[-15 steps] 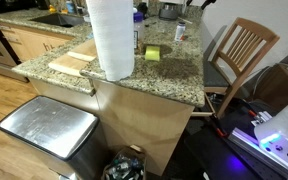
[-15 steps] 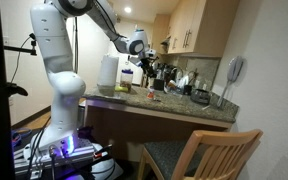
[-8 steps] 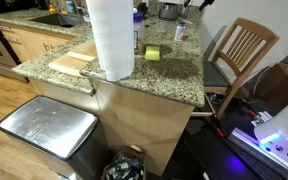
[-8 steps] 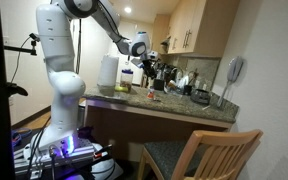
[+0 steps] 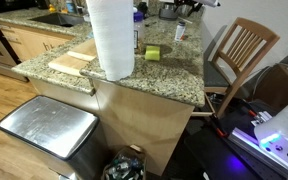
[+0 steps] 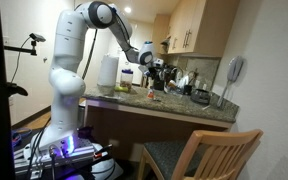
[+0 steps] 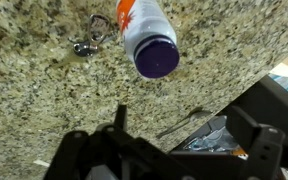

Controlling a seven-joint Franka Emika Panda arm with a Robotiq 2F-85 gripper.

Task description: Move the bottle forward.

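Wrist view shows the tool open and empty above the granite tabletop. The bottle stands just beyond its jaws, slightly off their midline, long axis upright, purple cap toward the camera.

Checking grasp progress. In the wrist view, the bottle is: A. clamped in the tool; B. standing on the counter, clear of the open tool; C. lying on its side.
B: the bottle stands on the granite counter, beyond the open tool, which holds nothing.
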